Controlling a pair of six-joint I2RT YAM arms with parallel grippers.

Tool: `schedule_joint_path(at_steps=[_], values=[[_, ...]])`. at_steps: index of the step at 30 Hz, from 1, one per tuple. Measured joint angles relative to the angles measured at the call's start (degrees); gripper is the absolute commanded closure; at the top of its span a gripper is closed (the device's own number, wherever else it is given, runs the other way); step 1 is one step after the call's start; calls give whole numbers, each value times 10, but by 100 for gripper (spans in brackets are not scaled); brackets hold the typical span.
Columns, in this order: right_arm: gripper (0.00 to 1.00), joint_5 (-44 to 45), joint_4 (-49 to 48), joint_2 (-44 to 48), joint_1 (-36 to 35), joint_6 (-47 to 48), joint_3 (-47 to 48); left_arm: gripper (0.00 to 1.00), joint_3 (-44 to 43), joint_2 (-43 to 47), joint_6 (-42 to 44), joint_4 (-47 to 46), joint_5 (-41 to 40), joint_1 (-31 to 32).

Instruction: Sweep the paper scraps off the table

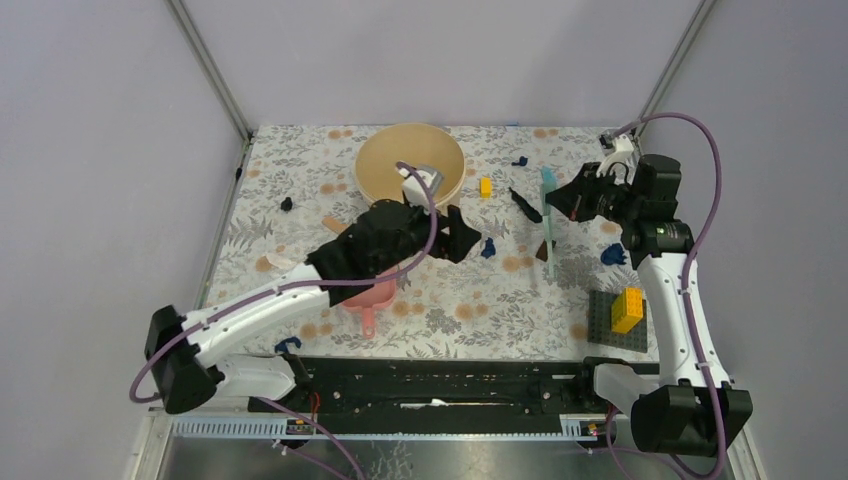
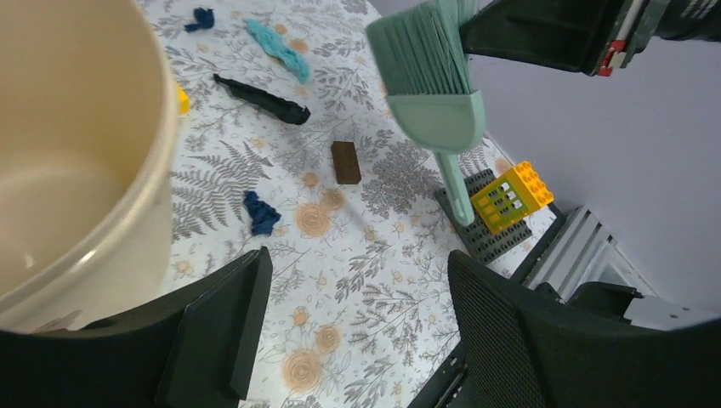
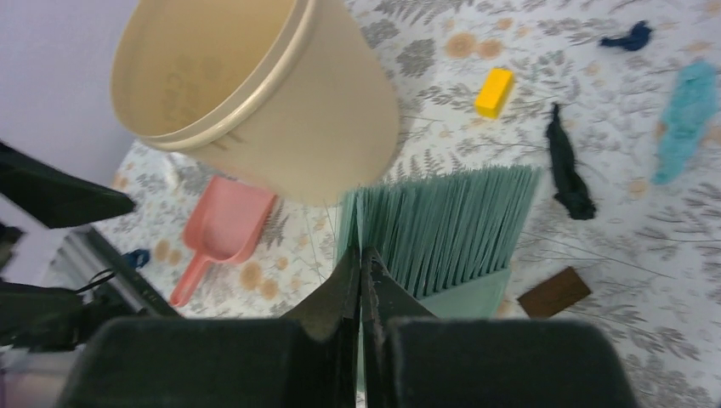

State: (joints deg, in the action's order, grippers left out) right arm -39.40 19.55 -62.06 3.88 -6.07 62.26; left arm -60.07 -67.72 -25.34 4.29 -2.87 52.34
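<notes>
1. Across the table [image 1: 450, 310], middle to far and right edges, lie scraps [image 2: 260, 212]: probably light, limp, quick to scatter, so push them, don't pinch
2. Right gripper [image 3: 361, 255] pinches the brush [image 2: 434, 110] near its bristles, raised
3. Left gripper [image 2: 353, 289] spread, empty, beside the bowl [image 2: 166, 170]

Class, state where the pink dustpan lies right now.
Top view: the pink dustpan lies left of centre on the table, partly under the left arm.

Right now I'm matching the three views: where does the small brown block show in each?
Top external: brown block right of centre, beside the brush.
Left wrist: block at upper centre, left of the brush handle.
Right wrist: block at lower right, by the bristles.
Shared landmark: the beige bucket, in all three.
</notes>
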Motion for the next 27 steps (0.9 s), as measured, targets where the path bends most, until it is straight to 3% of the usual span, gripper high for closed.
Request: schedule_joint_path(at_steps=[4,12,19,27], values=[[100,-48,-10,0,0,-29,-15,12,-8,-64,-2,-49,-28,34],[100,-51,-35,0,0,-95,-19,12,11,-114,-32,-170,-45,66],[100,-7,-48,-2,0,-153,-24,16,-115,-233,-32,-168,-66,99],[100,9,-52,-2,0,-179,-39,24,-184,-297,-37,-155,-108,103]])
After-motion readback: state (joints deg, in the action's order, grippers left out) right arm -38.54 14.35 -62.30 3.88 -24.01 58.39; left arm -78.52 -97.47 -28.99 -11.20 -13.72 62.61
